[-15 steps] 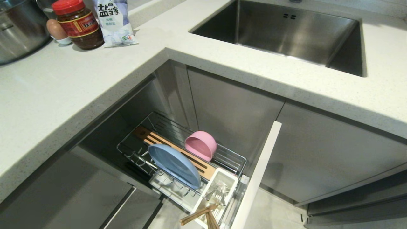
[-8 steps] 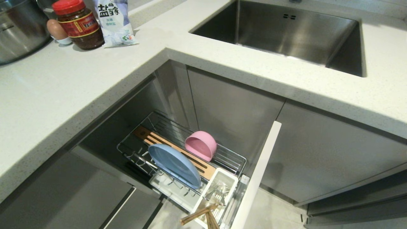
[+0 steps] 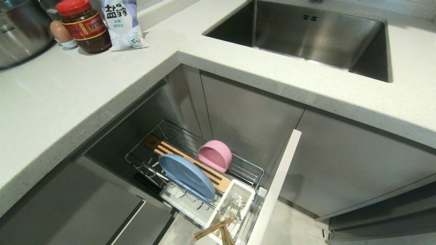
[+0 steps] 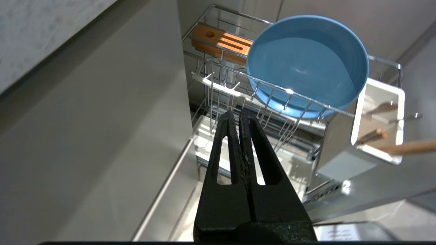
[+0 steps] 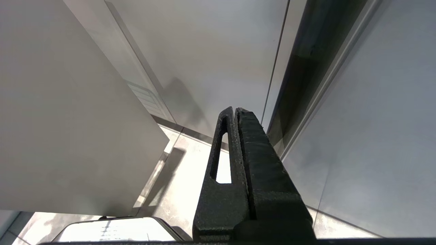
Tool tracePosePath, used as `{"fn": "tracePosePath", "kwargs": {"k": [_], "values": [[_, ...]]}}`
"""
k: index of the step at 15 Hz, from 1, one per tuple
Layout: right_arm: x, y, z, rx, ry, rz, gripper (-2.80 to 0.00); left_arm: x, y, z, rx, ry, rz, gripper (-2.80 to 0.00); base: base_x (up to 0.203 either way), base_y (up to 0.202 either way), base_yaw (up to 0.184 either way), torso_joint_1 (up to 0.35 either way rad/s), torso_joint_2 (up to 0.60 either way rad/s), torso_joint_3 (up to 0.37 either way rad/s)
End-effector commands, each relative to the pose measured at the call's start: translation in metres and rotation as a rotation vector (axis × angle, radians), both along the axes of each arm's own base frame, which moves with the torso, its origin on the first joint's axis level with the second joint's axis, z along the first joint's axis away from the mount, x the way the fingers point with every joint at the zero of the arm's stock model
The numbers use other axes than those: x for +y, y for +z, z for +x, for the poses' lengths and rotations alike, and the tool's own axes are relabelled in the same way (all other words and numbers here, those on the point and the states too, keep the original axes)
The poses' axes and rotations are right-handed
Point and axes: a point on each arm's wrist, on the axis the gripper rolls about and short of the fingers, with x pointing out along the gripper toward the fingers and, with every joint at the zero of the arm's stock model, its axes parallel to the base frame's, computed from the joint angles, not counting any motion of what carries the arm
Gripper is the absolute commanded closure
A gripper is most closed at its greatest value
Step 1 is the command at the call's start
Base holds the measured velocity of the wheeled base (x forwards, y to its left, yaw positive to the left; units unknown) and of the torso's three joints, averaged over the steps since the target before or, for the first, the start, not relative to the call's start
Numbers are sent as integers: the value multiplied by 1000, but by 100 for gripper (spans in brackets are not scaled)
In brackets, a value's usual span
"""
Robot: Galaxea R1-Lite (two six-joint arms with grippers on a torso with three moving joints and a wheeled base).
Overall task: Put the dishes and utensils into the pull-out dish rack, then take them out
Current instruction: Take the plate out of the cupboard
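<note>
Pale speckled countertop (image 3: 68, 102) is wrapping round a corner in the head view, with a steel sink (image 3: 306, 37) sitting at the far right and a red-lidded jar (image 3: 83, 25), an egg (image 3: 59, 31), a white salt bag (image 3: 121, 22) and a steel pot (image 3: 20, 30) standing at the far left. Below the counter the pull-out dish rack (image 3: 238, 168) is standing drawn out, fixed to a pale cabinet front (image 3: 276, 187). A light-blue plate (image 3: 186, 177) is leaning on edge in the near prongs, and a pink bowl (image 3: 215, 156) is lying on its side just beyond the wooden strip (image 3: 163, 148). Wooden chopsticks (image 3: 213, 229) are sticking out of the white caddy (image 3: 250, 195) beside silver cutlery that is too tangled to tell apart. Neither arm is showing here. From the left wrist view, the left gripper (image 4: 238, 114) is hanging near the rack's side wires, apart from them, its fingers pressed together on nothing, with the plate (image 4: 306, 61) and caddy (image 4: 378, 92) beyond. From the right wrist view, the right gripper (image 5: 233, 110) is resting low beside grey cabinet panels (image 5: 211, 51), likewise closed and empty.
</note>
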Motion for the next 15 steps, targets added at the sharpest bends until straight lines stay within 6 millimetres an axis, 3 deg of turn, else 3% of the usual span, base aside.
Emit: {"fn": "tracePosePath", "kwargs": {"k": [1,5,7,15], "values": [[0,0,0,-5,-1,1,0,0,0,0,3,15,-40,0,0,0,0,0,0,0],[0,0,0,-5,0,1,0,1,-1,0,6,37,17,0,0,0,0,0,0,0],[0,0,0,-5,0,1,0,1,-8,0,88,40,74,0,0,0,0,0,0,0],[0,0,0,-5,-1,1,0,1,-7,0,81,33,78,0,0,0,0,0,0,0]]}}
